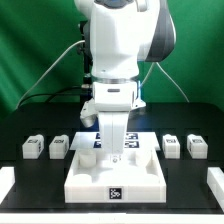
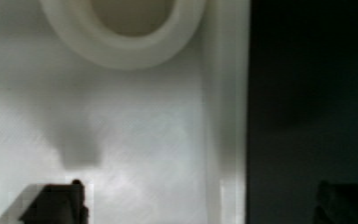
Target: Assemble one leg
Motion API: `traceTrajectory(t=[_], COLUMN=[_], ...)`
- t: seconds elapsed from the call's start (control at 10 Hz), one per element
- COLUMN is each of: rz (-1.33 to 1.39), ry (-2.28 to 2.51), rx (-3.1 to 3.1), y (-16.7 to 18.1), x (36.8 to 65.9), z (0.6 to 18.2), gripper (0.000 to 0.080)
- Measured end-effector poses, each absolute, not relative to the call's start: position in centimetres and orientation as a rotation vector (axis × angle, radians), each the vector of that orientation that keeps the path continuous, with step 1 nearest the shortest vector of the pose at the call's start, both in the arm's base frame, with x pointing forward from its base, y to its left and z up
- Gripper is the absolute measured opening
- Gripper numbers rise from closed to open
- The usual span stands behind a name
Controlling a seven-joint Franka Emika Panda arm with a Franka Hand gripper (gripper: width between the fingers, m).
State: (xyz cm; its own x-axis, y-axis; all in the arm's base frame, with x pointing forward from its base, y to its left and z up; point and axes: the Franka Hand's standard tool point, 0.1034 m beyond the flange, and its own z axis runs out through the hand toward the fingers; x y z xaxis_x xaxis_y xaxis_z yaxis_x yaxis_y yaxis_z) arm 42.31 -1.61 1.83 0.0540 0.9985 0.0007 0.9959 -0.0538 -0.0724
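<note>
Your far camera faces the arm (image 1: 118, 40) head-on, and your wrist camera looks down, very close, at the same white panel (image 1: 85, 183) (image 2: 123, 120).

Ext. view: bright, even light. White arm (image 1: 118, 45) nearly blown out, little surface detail. Black table (image 1: 40, 122) swallows shadows; faint grey shade inside white panel (image 1: 85, 186). Low res, soft edges.

Wrist view: dimmer, v. blurry, close-up out of focus. Soft grey shadow on panel, one side near black. Fingertips (image 2: 51, 203) just dark smudges.
</note>
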Motion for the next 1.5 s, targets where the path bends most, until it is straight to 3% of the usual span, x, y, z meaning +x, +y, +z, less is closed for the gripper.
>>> traceTrajectory(t=[0.2,0.3,0.4,0.5,1.3,1.5], rz=[0.077,0.077,0.077,0.077,0.073,0.044], ry=[-2.121,-2.121,-2.120,-2.120,-2.123,-2.188], rx=[-2.243,-2.244,-2.244,-2.244,-2.245,-2.201], y=[-1.7,-1.7,-1.7,-1.7,-1.7,-0.1], x=[42.3,42.3,42.3,42.3,42.4,44.0], z=[1.8,1.8,1.8,1.8,1.9,2.5], gripper=[0.0411,0.0411,0.0210,0.0081,0.0057,0.0057])
